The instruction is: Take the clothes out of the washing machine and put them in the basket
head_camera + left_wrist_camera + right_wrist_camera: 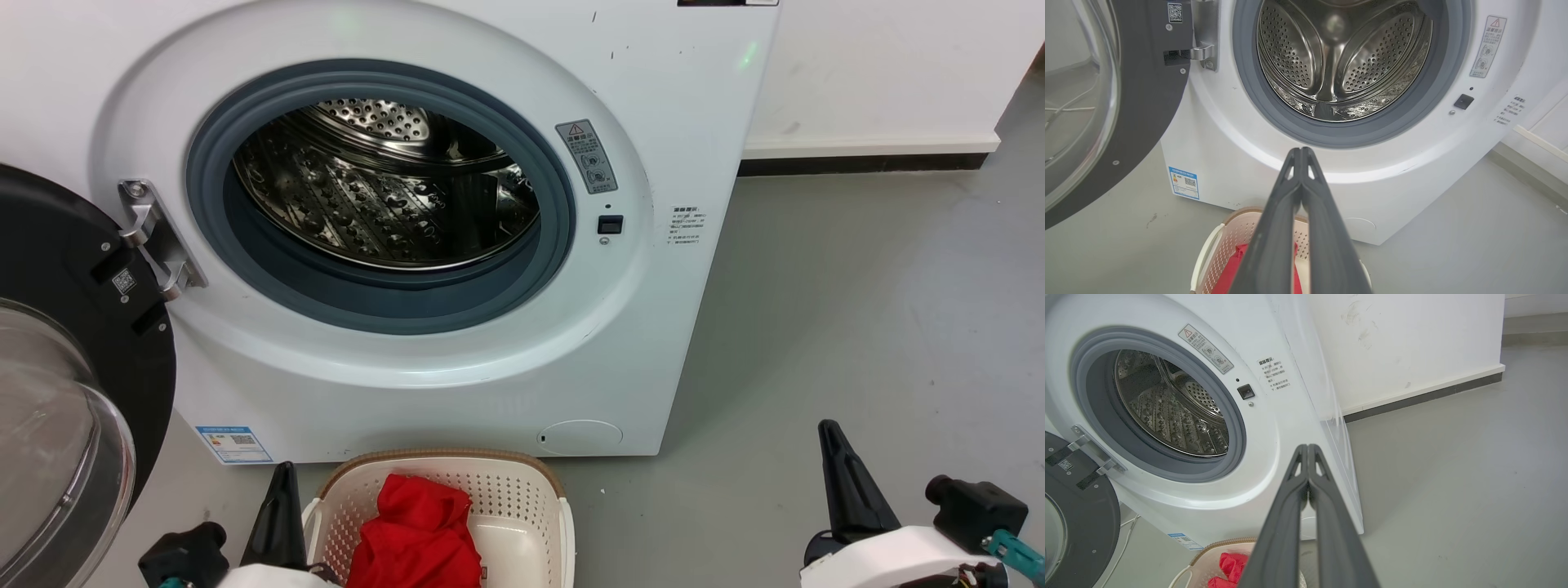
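Note:
The white washing machine [457, 384] stands with its door [73, 384] swung open to the left, and its steel drum [384, 188] shows nothing inside. The drum [1339, 57] also looks bare in the left wrist view. Red clothes [416, 531] lie in the cream basket [522, 482] on the floor in front of the machine. My left gripper [282, 474] is shut, just left of the basket, with nothing held. My right gripper [831, 433] is shut too, high over the floor well right of the basket. Both pairs of fingertips meet: left gripper [1301, 152], right gripper [1307, 448].
Grey floor [857, 310] stretches to the right of the machine up to a white wall with a dark skirting [865, 163]. The open door's glass bowl [49, 457] juts out at the lower left, close to my left arm.

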